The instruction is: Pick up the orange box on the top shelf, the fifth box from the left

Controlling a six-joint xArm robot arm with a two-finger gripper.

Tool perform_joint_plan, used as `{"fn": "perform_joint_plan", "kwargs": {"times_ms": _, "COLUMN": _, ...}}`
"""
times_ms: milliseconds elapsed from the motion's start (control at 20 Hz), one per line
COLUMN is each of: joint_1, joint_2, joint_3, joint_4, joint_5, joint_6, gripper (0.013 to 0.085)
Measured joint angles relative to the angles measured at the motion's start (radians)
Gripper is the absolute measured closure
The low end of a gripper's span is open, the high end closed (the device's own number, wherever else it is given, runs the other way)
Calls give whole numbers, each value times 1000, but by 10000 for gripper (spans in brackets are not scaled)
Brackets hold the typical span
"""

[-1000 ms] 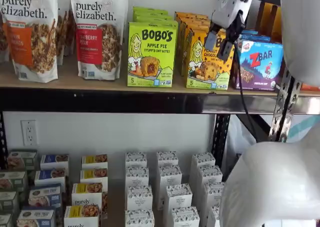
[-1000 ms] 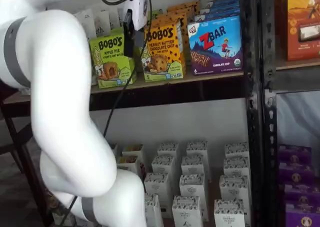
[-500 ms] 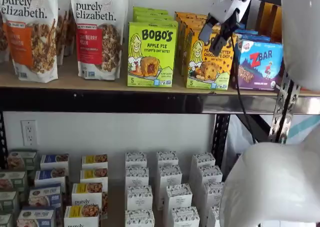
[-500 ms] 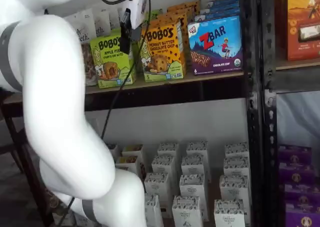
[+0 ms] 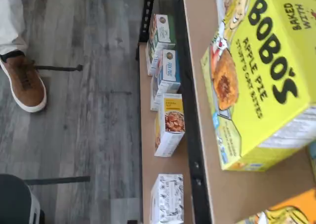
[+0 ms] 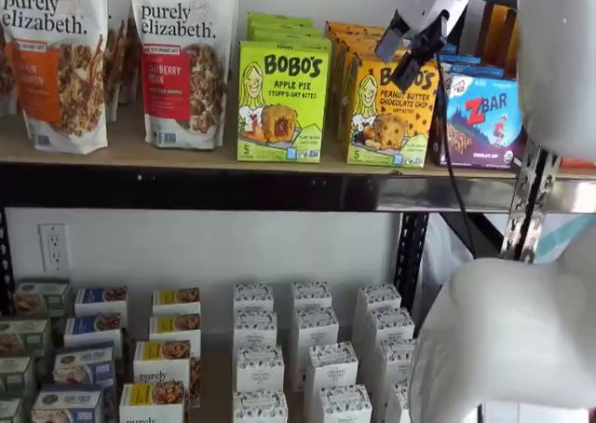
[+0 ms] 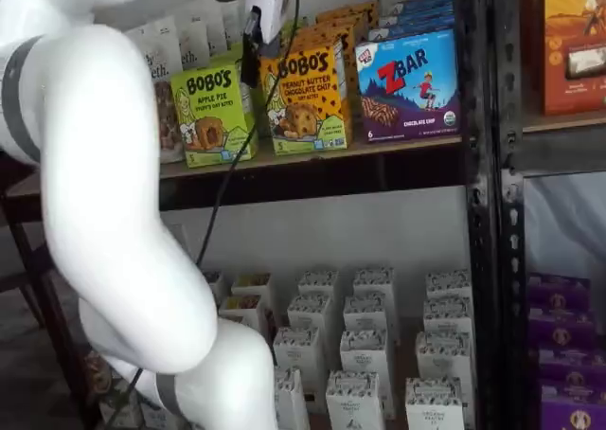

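In both shelf views the orange box (image 6: 392, 111) stands upright on the top shelf (image 6: 279, 188), between the lime-green Apple Pie box (image 6: 282, 102) and the blue ZBar box (image 6: 482, 120). The claw (image 6: 402, 58) hangs before its upper front, fingers spread wide, gripping nothing. The wrist view alone shows grey floorboards, a brown shoe (image 5: 23, 82), and only a corner of the orange box.

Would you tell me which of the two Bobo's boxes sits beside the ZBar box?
The orange box, Peanut Butter Chocolate Chip; the lime-green Apple Pie box stands farther away.
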Motion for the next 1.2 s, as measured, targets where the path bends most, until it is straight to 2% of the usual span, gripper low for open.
{"fn": "perform_joint_plan", "kwargs": {"times_ms": 150, "joint_1": -22, "joint_2": 32, "joint_3": -33, "joint_4": 3, "joint_5": 19, "joint_6": -18, "gripper": 130}}
{"fn": "perform_joint_plan", "kwargs": {"times_ms": 350, "joint_1": -53, "joint_2": 113, "joint_3": -133, "joint_4": 0, "joint_5": 99, "joint_6": -36, "gripper": 130}}
{"fn": "perform_joint_plan", "kwargs": {"times_ms": 600, "joint_1": -56, "joint_2": 175, "joint_3": -210, "joint_4": 15, "joint_5": 127, "joint_6": -26, "gripper": 130}}
{"fn": "perform_joint_plan", "kwargs": {"times_ms": 850, "joint_1": -43, "joint_2": 178, "joint_3": -210, "joint_4": 71, "joint_5": 89, "joint_6": 2, "gripper": 130}}
{"fn": "perform_joint_plan", "kwargs": {"times_ms": 1000, "joint_1": -30, "joint_2": 156, "joint_3": -181, "joint_4": 103, "joint_5": 29, "joint_6": 19, "gripper": 130}}
{"fn": "perform_joint_plan", "kwargs": {"times_ms": 1200, "joint_1": -1, "joint_2": 142, "joint_3": -164, "joint_4": 111, "joint_5": -34, "joint_6": 40, "gripper": 130}}
